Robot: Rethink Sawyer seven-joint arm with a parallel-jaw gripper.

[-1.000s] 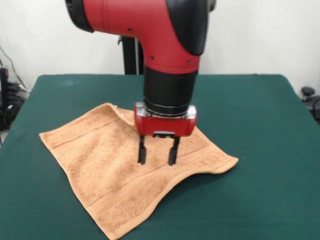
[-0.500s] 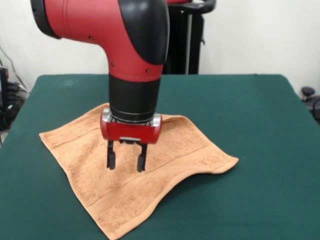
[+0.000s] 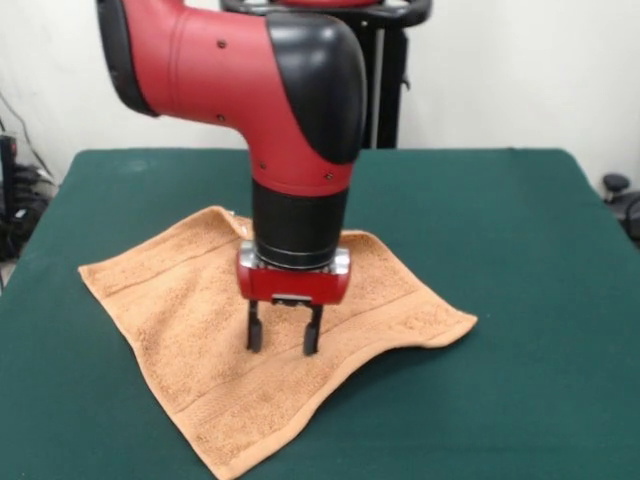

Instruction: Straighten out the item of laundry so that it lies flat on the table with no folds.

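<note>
The orange-tan towel (image 3: pixel 190 330) lies spread on the dark green table (image 3: pixel 500 230) at the front left. It is nearly flat, with a raised ripple along its right front edge near the right corner (image 3: pixel 455 325). Border bands run near two edges. The white label is barely visible at the far corner. My gripper (image 3: pixel 283 342) hangs from the red and black arm over the towel's middle, pointing straight down. Its fingers (image 3: pixel 254 338) are open and empty, tips just above or touching the cloth; I cannot tell which.
The robot's pedestal (image 3: pixel 380 90) stands behind the table's far edge. Cables and dark equipment (image 3: pixel 15 200) sit off the table's left side, and a dark object (image 3: pixel 620 195) sits off the right side.
The arm swung left over the towel, then came back partly right and lower. The fingers stayed open. The towel has not moved.
</note>
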